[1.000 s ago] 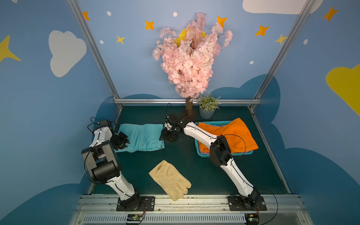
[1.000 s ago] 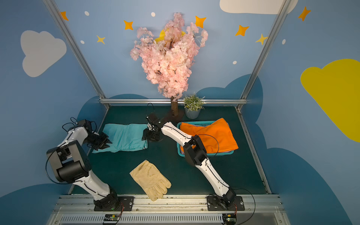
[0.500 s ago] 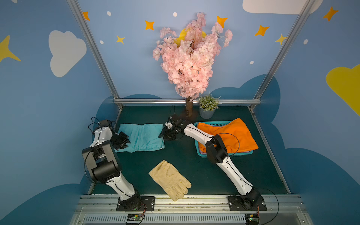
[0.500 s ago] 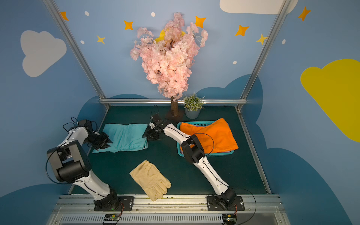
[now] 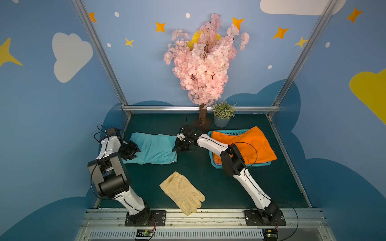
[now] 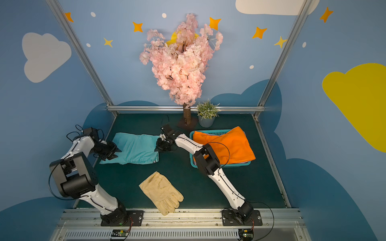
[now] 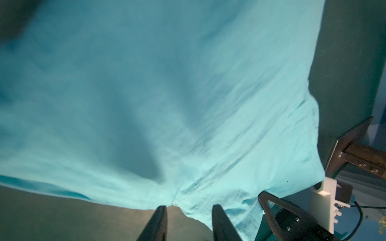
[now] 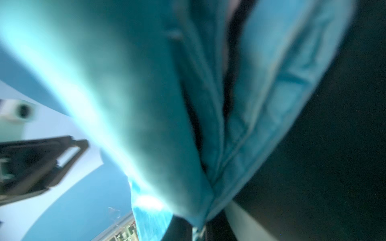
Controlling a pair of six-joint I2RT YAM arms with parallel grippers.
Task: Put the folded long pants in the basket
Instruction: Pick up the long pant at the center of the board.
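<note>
The right gripper (image 5: 175, 148) is pinched tight on one short edge of the turquoise pants (image 5: 155, 149); the right wrist view shows the cloth bunched between its jaws. At the opposite short edge the left gripper (image 7: 190, 208) hovers above the table, jaws a narrow way apart, with the hem lying just at their tips and not clamped. The pants lie flat between the two grippers. The basket (image 5: 229, 133) is to the right of the right gripper, beside its forearm, with the orange pants (image 5: 248, 146) draped over it.
</note>
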